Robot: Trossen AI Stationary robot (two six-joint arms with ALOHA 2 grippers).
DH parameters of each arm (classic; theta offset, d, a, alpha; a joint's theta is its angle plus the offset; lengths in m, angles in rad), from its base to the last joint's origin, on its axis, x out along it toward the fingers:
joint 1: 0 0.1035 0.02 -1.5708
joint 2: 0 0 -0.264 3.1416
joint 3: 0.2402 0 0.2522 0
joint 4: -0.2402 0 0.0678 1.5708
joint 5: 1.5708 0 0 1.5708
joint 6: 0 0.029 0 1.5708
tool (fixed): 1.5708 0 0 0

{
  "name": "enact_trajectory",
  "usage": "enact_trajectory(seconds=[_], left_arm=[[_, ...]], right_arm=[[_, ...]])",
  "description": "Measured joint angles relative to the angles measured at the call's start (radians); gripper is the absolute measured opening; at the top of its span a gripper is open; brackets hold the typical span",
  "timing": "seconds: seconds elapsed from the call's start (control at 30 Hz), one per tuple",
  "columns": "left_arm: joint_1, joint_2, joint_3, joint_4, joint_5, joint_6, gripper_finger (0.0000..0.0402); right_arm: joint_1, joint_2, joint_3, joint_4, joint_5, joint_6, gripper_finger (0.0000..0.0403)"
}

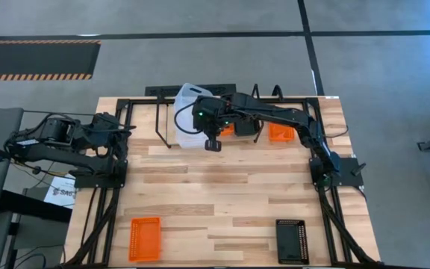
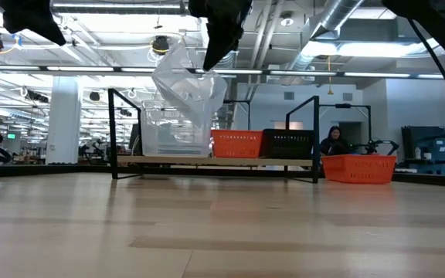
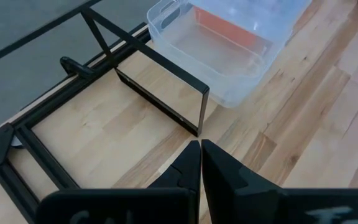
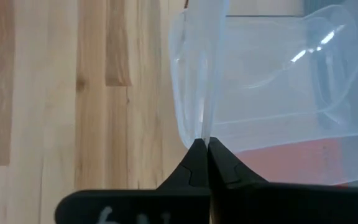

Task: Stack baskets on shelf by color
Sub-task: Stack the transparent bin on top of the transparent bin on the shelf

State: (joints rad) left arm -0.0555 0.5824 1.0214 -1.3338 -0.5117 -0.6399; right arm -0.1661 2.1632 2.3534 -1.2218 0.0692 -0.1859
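Right gripper (image 4: pixel 202 144): clamped on the rim of a clear basket (image 2: pixel 189 86), which hangs tilted from it above the shelf's (image 2: pixel 207 161) left end.
Below the gripper: more clear baskets (image 2: pixel 174 133) already on the shelf.
Beside that stack: orange basket (image 2: pixel 236 143), then black basket (image 2: pixel 288 144).
Past the shelf's right end: another orange basket (image 1: pixel 280 133), on the table.
Far from the gripper, near table edge: orange basket (image 1: pixel 144 238) and black basket (image 1: pixel 293 240).
Left gripper (image 3: pixel 201 163): fingers pressed together, empty, at the table's left side.
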Motion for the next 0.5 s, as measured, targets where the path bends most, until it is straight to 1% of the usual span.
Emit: enact_trajectory(seconds=[0.23,0.3,0.4,0.5], left_arm=[[0.0,0.0,0.0,0.001,-0.001,0.003,0.0],[0.0,0.006,0.0,0.012,-0.021,0.009,0.0],[0.0,0.062,0.01,0.028,-0.073,0.042,0.0],[0.019,0.182,0.072,0.039,-0.075,0.137,0.0]], right_arm=[[0.0,0.0,-0.001,-0.001,-0.016,-0.007,0.0],[0.0,0.0,-0.001,0.001,-0.016,-0.006,0.0],[0.0,0.001,-0.001,0.003,-0.017,0.003,0.0],[0.0,0.001,-0.001,0.003,-0.017,0.02,0.0]])
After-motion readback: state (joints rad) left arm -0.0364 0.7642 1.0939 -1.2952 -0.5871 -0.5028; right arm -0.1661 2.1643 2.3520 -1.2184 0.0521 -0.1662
